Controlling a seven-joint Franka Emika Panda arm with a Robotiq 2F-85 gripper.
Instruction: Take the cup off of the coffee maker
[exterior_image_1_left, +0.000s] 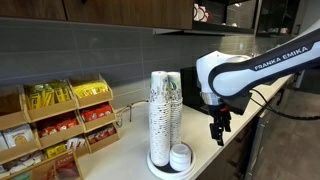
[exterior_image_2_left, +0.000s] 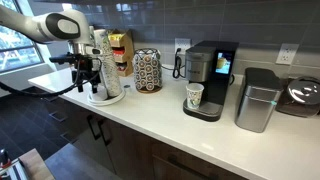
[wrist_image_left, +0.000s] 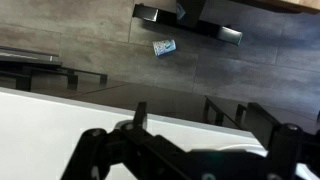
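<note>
The cup (exterior_image_2_left: 194, 96), small, white and paper, stands on the drip tray of the coffee maker (exterior_image_2_left: 212, 62), a black machine with a silver front, at mid-counter in an exterior view. My gripper (exterior_image_2_left: 85, 72) hangs open and empty above the counter's left end, far from the cup, beside the tall cup stacks (exterior_image_2_left: 102, 58). In an exterior view the gripper (exterior_image_1_left: 218, 128) is to the right of those stacks (exterior_image_1_left: 165, 110). The wrist view shows the open fingers (wrist_image_left: 195, 125) over the white counter edge (wrist_image_left: 60, 110). The cup and the machine are out of that view.
A round tray with a short lid stack (exterior_image_1_left: 180, 156) holds the cup stacks. A pod holder (exterior_image_2_left: 147, 70) stands between the stacks and the coffee maker, and a silver bin (exterior_image_2_left: 258, 100) stands right of it. A snack rack (exterior_image_1_left: 60, 125) stands against the wall.
</note>
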